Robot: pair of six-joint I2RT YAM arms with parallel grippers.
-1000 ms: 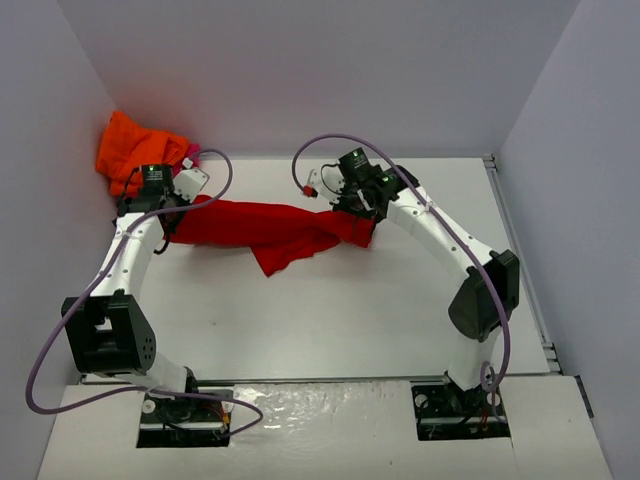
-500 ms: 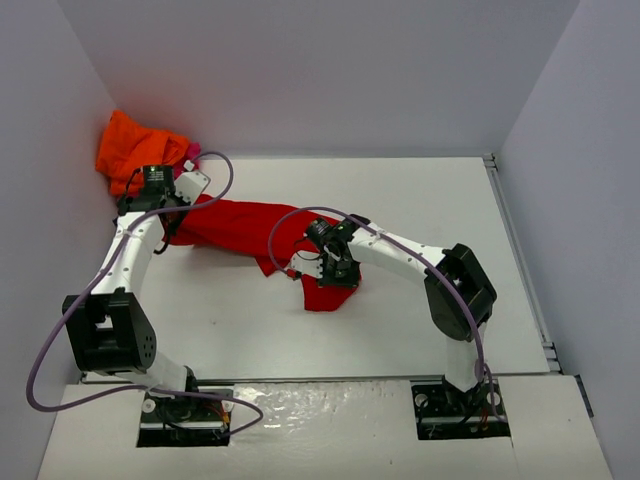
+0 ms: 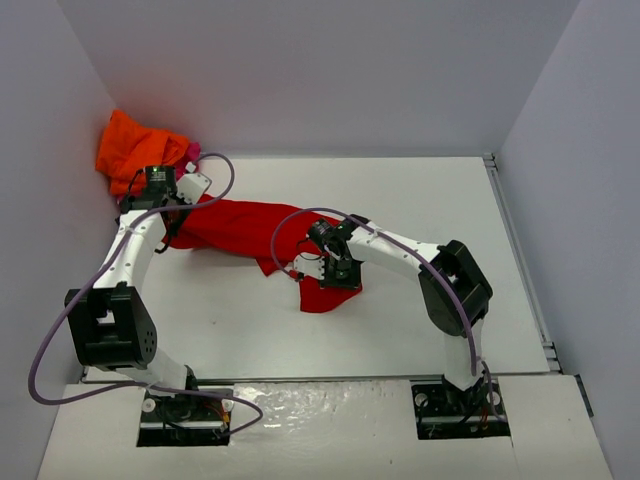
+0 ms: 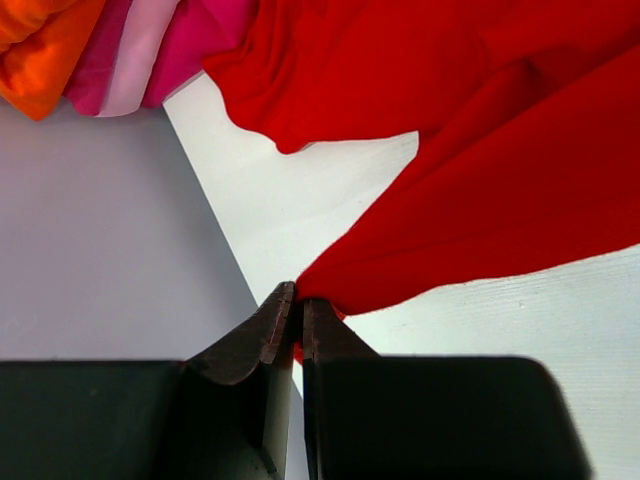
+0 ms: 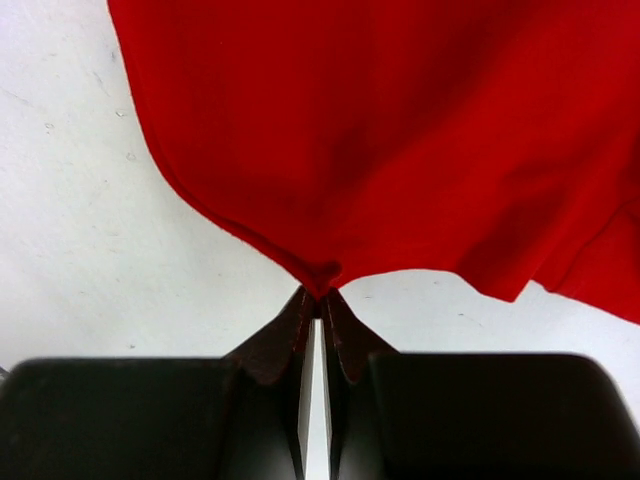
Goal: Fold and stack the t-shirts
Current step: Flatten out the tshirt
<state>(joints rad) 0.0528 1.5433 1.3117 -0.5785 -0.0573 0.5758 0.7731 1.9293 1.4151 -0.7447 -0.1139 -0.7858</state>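
The red t-shirt (image 3: pixel 240 226) lies stretched across the table's left middle, one end hanging down to a lower flap (image 3: pixel 325 292). My left gripper (image 3: pixel 168 222) is shut on its left end; the left wrist view shows the pinch (image 4: pixel 297 300) on red cloth (image 4: pixel 480 220). My right gripper (image 3: pixel 338 278) is shut on a fold of the red shirt's right part, pinched at the tips (image 5: pixel 320 295), with cloth (image 5: pixel 400 130) spreading beyond. The orange t-shirt (image 3: pixel 135 148) is bunched in the far left corner, the pink t-shirt (image 3: pixel 191 153) peeking beside it.
Grey walls enclose the table on the left (image 3: pixel 50 150), back and right. The orange (image 4: pixel 40 50) and pink (image 4: pixel 170 45) shirts lie close behind the left gripper against the left wall. A purple cable (image 3: pixel 300 215) loops over the right arm.
My right gripper has swung from the far middle down and leftward toward the near middle, dragging the red shirt's right end with it. In the last half second it barely moved. The left gripper stayed.
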